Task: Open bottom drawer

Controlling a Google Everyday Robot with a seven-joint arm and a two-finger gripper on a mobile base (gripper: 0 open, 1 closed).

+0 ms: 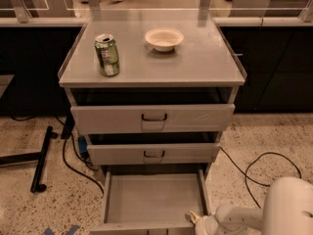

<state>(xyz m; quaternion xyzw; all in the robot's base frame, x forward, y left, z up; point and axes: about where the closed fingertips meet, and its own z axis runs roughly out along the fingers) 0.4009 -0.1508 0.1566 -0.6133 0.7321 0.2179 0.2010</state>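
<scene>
The bottom drawer of the grey metal cabinet is pulled far out, showing its plain grey tray. Its front runs along the bottom edge of the view and its handle is cut off there. My gripper is at the drawer's front right corner, at the end of the white arm that comes in from the lower right. The middle drawer and the tall top drawer stand slightly out, each with a black loop handle.
A green can and a white bowl stand on the cabinet top. Black cables lie on the speckled floor on both sides. A black stand foot lies at the left. Dark counters run behind.
</scene>
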